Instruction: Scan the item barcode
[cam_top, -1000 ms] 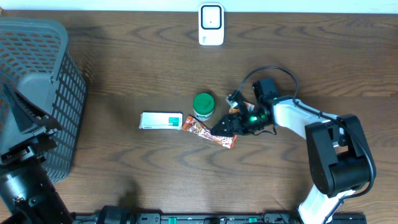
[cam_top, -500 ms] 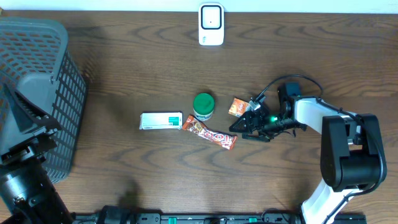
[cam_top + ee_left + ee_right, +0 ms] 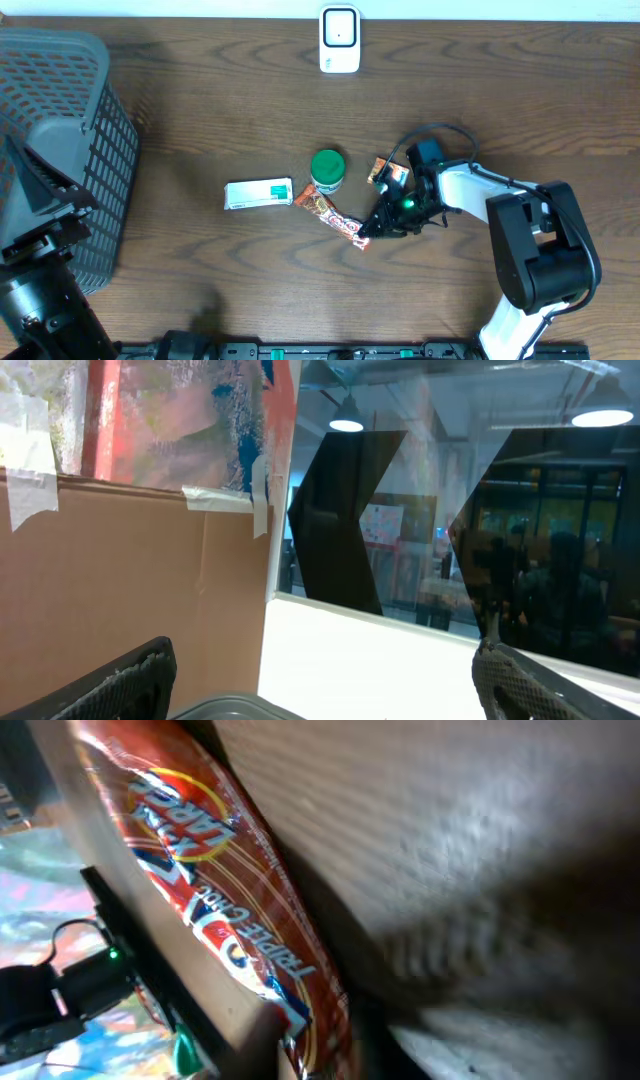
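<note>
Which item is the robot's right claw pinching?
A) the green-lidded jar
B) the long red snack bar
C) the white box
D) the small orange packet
B: seen from overhead, the right gripper is shut on the near end of the long red snack bar, and that wrapper fills its wrist camera.

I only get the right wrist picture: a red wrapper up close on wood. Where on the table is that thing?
Observer: The candy bar lies mid-table on a slant, its left end beside a white box.
Visitor: Is the claw holding it?
Observer: From overhead, the right gripper is shut at the bar's right end, apparently pinching the wrapper.
Visitor: Where would it get scanned?
Observer: A white scanner stands at the far edge of the table, well apart from the bar.
</note>
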Robot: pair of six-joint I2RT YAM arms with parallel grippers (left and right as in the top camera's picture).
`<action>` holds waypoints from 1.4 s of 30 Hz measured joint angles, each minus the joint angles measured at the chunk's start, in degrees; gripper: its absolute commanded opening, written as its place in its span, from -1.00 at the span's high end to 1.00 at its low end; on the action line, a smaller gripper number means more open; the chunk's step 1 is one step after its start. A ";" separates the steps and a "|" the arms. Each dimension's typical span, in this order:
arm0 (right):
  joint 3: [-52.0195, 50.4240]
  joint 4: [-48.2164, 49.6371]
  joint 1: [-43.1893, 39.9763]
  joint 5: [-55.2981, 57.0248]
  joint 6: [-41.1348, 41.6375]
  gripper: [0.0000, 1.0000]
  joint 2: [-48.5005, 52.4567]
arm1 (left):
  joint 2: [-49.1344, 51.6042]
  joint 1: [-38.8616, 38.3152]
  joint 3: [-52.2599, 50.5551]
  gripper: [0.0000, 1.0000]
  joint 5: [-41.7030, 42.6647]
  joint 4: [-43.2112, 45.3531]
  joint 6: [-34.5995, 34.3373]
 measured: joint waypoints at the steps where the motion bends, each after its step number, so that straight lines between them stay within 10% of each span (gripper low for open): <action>1: 0.00 0.00 0.07 0.09 0.22 0.97 -0.04 | 0.00 0.00 0.00 -0.90 0.00 0.00 0.20; 9: 1.81 -6.51 0.96 9.55 2.32 0.97 -3.63 | 0.00 0.00 0.00 -0.89 0.00 0.00 0.63; 24: 5.51 -23.67 15.23 72.39 13.29 0.97 -36.65 | 0.00 0.00 0.00 -0.90 0.00 0.02 0.66; 42: 5.09 -31.36 25.97 95.17 31.21 0.98 -7.61 | -0.04 0.00 0.00 -0.90 0.00 0.26 0.66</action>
